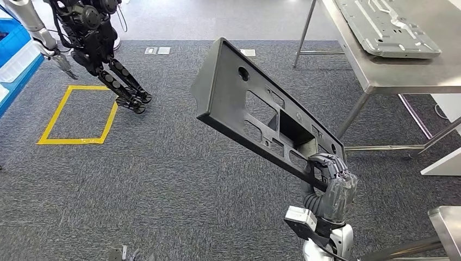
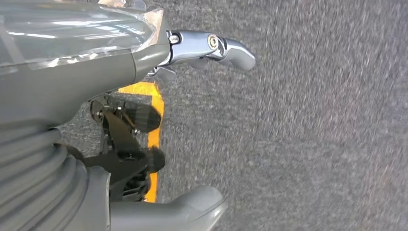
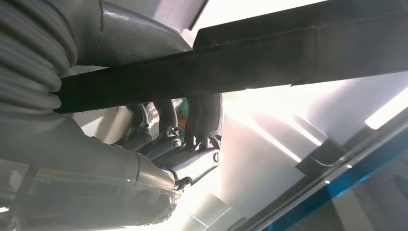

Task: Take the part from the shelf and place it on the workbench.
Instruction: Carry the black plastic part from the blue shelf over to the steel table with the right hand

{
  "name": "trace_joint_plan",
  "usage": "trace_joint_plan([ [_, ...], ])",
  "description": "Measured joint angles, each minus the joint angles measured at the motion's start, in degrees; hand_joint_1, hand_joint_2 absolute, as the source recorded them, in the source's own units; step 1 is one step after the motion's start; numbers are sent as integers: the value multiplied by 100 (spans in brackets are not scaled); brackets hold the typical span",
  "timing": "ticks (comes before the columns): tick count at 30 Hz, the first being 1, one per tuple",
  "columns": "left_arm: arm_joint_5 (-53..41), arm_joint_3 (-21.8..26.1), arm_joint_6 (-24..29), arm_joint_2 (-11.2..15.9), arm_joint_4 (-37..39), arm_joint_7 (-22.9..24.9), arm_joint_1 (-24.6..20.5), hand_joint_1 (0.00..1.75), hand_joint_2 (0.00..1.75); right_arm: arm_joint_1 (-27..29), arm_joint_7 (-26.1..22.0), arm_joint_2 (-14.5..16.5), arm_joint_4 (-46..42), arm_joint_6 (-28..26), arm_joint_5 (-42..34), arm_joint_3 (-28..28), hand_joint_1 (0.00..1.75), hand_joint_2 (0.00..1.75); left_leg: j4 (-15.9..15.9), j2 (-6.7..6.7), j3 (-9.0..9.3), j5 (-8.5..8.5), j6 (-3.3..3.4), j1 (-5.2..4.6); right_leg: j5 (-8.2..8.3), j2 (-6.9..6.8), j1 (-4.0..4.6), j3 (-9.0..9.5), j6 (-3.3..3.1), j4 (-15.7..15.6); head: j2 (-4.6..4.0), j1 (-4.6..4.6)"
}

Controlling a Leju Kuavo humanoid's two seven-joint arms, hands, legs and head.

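We see the part, a long dark grey plastic panel, matte, with rectangular cutouts, round holes and a raised rim, held in the air at frame centre and tilted, its far end toward the upper left. The right hand grips its lower right end at the rim, fingers wrapped over the edge; in the right wrist view the dark fingers curl around the panel's thin edge. Upper right, the workbench is brushed steel with slim metal legs; a light grey stamped metal panel lies on top, ribbed and glossy. The floor is speckled grey carpet with a yellow tape square at left. Another black-legged robot stands upper left, beside a blue bin; its contents we cannot tell. In the left wrist view the left hand holds nothing, its fingers apart over the carpet.
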Motion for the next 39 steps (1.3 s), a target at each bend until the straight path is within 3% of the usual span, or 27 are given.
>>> trace_joint_plan([
  [2,-15,41,-6,-11,1,3,-3,0,175,13,1,0,38,0,15,-10,175,175,-102,162,41,68,63,3,-124,-245,22,-152,18,240,0,24],
  [4,-27,80,-13,-17,2,8,11,0,175,22,2,-1,69,0,33,-13,175,175,-142,332,56,89,95,-11,-431,-578,30,-482,-3,912,0,54],
  [6,-31,112,-15,-21,2,11,20,0,175,45,3,-5,106,0,43,-19,175,175,-140,509,47,85,99,-28,-638,-676,6,-761,30,1513,0,66],
  [7,-31,123,-15,-21,2,11,21,0,175,55,3,-8,125,0,43,-24,175,175,-139,587,44,81,95,-31,-625,-701,-11,-755,74,1540,0,68],
  [8,-31,129,-15,-22,2,11,19,0,175,61,4,-11,141,0,43,-28,175,175,-138,658,47,74,85,-29,-532,-737,-32,-625,130,1326,0,69],
  [10,-42,136,-16,-24,2,12,16,0,175,60,4,-12,161,0,49,-33,175,175,-131,778,67,48,45,-34,-264,-950,-65,-147,219,501,0,70],
  [12,-61,146,-16,-21,2,14,17,0,175,57,3,-4,169,0,64,-38,175,175,-116,877,97,5,-22,-53,-107,-1122,-49,154,194,-30,0,61],
  [13,-73,152,-16,-19,2,15,17,0,175,61,0,-1,170,0,70,-41,175,175,-114,923,115,-11,-54,-58,-94,-1127,-26,175,149,-78,0,55],
  [15,-98,158,-16,-23,2,19,9,0,175,76,-9,5,171,0,78,-50,175,175,-110,987,147,-40,-118,-29,-71,-1003,-27,170,62,-94,0,55],
  [17,-126,172,-4,-25,2,24,3,0,175,89,-18,24,168,0,105,-61,175,175,106,779,78,-221,-171,15,-46,-880,-61,178,-29,-112,0,34],
  [19,-172,213,60,-25,4,27,24,0,175,99,-29,63,167,0,151,-70,175,175,788,463,-217,-617,-190,37,-34,-755,-64,183,-95,-117,0,3],
  [21,-226,269,183,-25,10,27,54,0,175,126,-37,91,167,0,187,-78,175,175,1500,362,-566,-889,-191,40,-34,-613,-38,184,-115,-115,0,-3],
  [22,-248,293,249,-24,13,27,62,0,175,144,-38,97,167,0,198,-84,175,175,1609,350,-637,-862,-187,42,-34,-537,-31,187,-115,-111,0,-3],
  [23,-266,318,310,-23,15,26,66,0,175,159,-40,101,167,0,205,-92,175,175,1500,340,-606,-727,-180,46,-34,-461,-27,193,-114,-105,0,-3],
  [24,-284,348,368,-23,15,17,66,0,175,167,-45,107,167,0,210,-100,175,175,1197,309,-479,-516,-170,55,-35,-385,-28,200,-112,-95,0,-3],
  [26,-337,417,519,-26,14,-49,64,0,175,168,-70,122,167,0,210,-118,175,175,441,82,-143,-162,-163,92,-39,-240,-18,185,-99,-58,0,-4],
  [28,-396,482,705,-36,13,-153,66,0,175,167,-102,138,166,0,210,-138,175,175,81,-74,3,-58,-159,94,-24,-124,-1,128,-51,-32,0,4],
  [30,-433,539,857,-55,4,-233,68,0,175,174,-120,147,165,0,210,-155,175,175,60,18,-7,-38,-117,44,10,-19,-10,65,31,-45,0,11],
  [31,-466,567,953,-65,-12,-275,61,0,175,183,-123,147,164,-1,211,-164,175,175,42,80,-5,-15,-78,28,6,-45,-26,31,61,-22,0,9],
  [33,-618,628,1211,-84,-61,-326,41,0,175,195,-127,143,149,-2,230,-186,175,175,1,215,-7,30,6,24,-154,-305,-23,-140,70,280,0,43],
  [35,-787,685,1193,-98,-87,-213,44,0,175,198,-130,143,132,-2,254,-197,175,175,-7,364,-19,42,52,8,-480,-601,-7,-474,28,995,0,86],
  [37,-849,722,813,-93,-90,-67,77,0,175,206,-131,139,130,-2,269,-207,175,175,-4,534,-33,42,64,-10,-679,-675,-7,-720,37,1567,0,94],
  [38,-853,735,636,-90,-90,-56,93,0,175,211,-130,138,130,-2,280,-215,175,175,-3,615,-36,41,63,-14,-659,-695,-6,-687,66,1557,0,96],
  [39,-859,748,490,-87,-90,-65,101,0,175,215,-130,137,130,-2,295,-227,175,175,-3,690,-35,38,59,-15,-570,-736,-5,-542,102,1328,0,96],
])
